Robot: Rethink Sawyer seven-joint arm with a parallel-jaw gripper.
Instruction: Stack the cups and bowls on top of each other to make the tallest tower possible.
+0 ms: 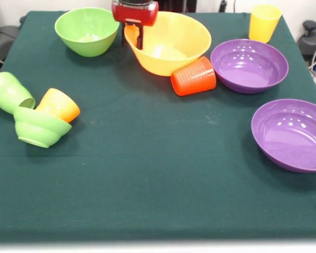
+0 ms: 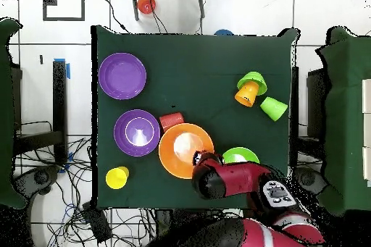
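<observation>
The large orange-yellow bowl (image 1: 171, 45) is pinched at its far-left rim by the end effector (image 1: 136, 37); a level lift is advised.

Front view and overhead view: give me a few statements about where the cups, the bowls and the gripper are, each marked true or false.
1. The red ribbed plastic cup lies on its side against the large orange-yellow plastic bowl. True.
2. The yellow plastic cup lies tipped over. False: it stands upright.
3. The two shallow purple plastic bowls are nested. False: they sit apart.
4. The gripper is at the orange-yellow bowl's rim. True.
5. A tower is built. False: nothing is stacked.
</observation>
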